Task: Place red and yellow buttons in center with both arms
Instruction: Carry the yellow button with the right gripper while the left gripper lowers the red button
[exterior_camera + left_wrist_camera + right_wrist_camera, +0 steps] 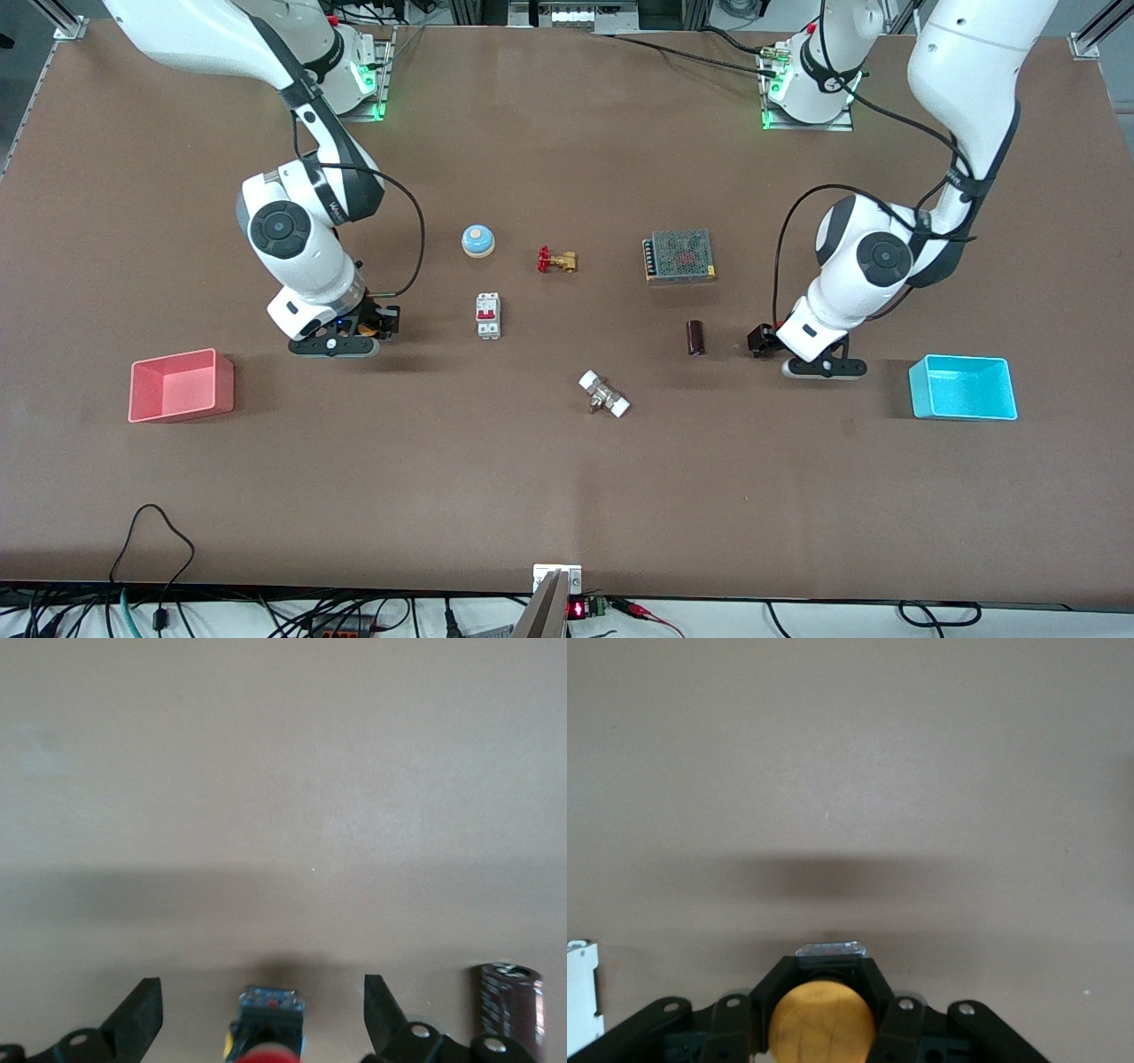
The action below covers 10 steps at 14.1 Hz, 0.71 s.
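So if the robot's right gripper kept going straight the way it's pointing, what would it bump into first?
Most likely just the bare brown table. The right gripper, shut on the yellow button, points down at it; the white breaker sits off its line.

One high camera and two wrist cameras, all looking at the same table (pixel 567 496).

The front view looks down from across the table toward both bases. Each wrist view looks from close, low over the brown surface. The dark cylinder (pixel 696 338) shows in front and left wrist views; the white breaker (pixel 488 315) in front and right.
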### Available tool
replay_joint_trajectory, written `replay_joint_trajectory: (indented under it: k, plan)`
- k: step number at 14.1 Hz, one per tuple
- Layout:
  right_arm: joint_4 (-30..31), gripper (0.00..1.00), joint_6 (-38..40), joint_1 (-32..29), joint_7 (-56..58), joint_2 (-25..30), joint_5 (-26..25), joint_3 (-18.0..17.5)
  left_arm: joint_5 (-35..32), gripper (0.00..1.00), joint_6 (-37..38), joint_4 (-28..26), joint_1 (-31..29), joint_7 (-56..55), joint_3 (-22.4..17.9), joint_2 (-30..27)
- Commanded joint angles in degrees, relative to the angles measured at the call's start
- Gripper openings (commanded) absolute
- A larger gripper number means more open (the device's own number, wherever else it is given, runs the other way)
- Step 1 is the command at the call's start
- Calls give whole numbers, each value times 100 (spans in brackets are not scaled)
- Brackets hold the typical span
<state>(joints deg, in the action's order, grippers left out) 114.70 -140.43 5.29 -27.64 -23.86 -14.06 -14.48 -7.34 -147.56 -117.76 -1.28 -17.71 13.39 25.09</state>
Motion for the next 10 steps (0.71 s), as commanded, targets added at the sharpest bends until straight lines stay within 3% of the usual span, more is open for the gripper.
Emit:
replay_joint_trajectory:
  k: [1, 3, 6, 10]
  plan:
    - [35, 27, -194, 42, -189, -101, -132, 24, -118, 100, 1006, 156, -13, -40, -3, -705]
    - [35, 27, -335, 94, -198, -233, -132, 24, -127, 100, 2252, 882, -13, 4, 6, -908]
    - [35, 27, -432, 95, -189, -365, -149, 24, -136, 100, 4187, 2472, 13, 223, -3, -874]
    - [26, 27, -468, 95, -189, -418, -264, 24, -145, 100, 5244, 3363, -22, 1056, -12, -909]
